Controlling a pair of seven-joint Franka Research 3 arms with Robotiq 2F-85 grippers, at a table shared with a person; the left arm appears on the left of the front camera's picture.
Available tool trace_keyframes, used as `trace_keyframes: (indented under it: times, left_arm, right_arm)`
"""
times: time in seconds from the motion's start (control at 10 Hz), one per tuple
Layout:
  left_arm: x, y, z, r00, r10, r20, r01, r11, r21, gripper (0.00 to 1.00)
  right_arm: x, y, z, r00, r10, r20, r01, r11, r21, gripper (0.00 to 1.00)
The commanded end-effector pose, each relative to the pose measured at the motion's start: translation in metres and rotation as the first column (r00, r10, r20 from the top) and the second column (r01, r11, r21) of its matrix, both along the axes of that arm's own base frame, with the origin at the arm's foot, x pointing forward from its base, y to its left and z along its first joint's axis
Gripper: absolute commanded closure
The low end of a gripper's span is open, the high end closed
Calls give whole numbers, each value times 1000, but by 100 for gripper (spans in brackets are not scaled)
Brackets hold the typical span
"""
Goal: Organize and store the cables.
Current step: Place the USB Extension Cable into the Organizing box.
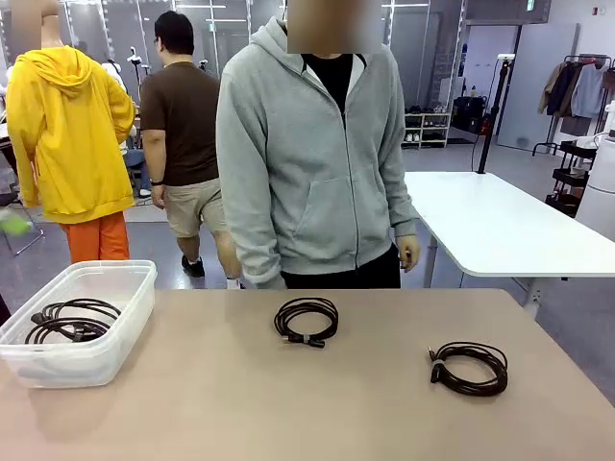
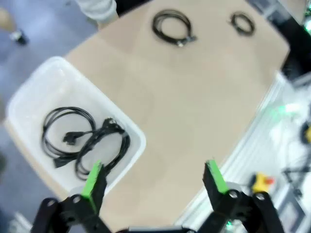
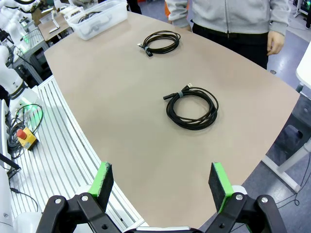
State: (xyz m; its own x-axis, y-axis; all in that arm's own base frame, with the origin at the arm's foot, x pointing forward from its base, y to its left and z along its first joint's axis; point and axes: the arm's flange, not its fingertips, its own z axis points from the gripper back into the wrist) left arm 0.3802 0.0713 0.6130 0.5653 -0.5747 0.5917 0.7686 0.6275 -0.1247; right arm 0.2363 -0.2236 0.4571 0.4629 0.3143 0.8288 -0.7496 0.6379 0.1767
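Two thin black coiled cables (image 1: 69, 322) lie inside the translucent white plastic bin (image 1: 96, 367) at the left end of the tan bench (image 1: 240, 403); a third black coiled cable (image 1: 306, 321) sits mid-bench near the person in a grey hooded top (image 1: 307, 163); a fourth black coiled cable (image 1: 469, 368) lies well apart toward the right. The left tool (image 2: 154, 171) hangs above the bin's near edge, green pads spread wide, empty; the right tool (image 3: 161, 171) hangs over the bench's near edge, likewise spread and empty. Risks, as I judge them: pinching a single strand could let a loop uncoil and trail; pads may slip on flat cord; a dangling plug might catch the bin rim.
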Motion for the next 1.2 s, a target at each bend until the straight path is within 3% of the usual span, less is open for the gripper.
trace_keyframes:
  times: [0.0,0.2,0.4,0.6,0.8,0.9,1.1]
  left_arm:
    - [-18,36,-14,990,-133,53,136,989,-61,0]
    - [-36,49,-44,984,-159,85,163,986,-44,0]
    - [-57,76,-57,974,-145,173,168,977,-128,0]
    - [-65,70,-56,976,-122,181,143,984,-103,0]
    - [-44,70,-58,991,-34,131,45,996,-81,0]
    - [-62,80,-56,981,-121,153,137,985,-104,0]
    - [-62,80,-56,981,-121,153,137,985,-104,0]
  right_arm:
    - [-1,-1,0,1000,10,22,-10,1000,3,0]
    - [-1,-1,0,1000,10,22,-10,1000,3,0]
    - [-1,-1,0,1000,10,22,-10,1000,3,0]
    - [-1,-1,0,1000,10,22,-10,1000,3,0]
    - [-1,-1,0,1000,10,22,-10,1000,3,0]
    - [-1,-1,0,1000,10,22,-10,1000,3,0]
    - [-1,-1,0,1000,10,22,-10,1000,3,0]
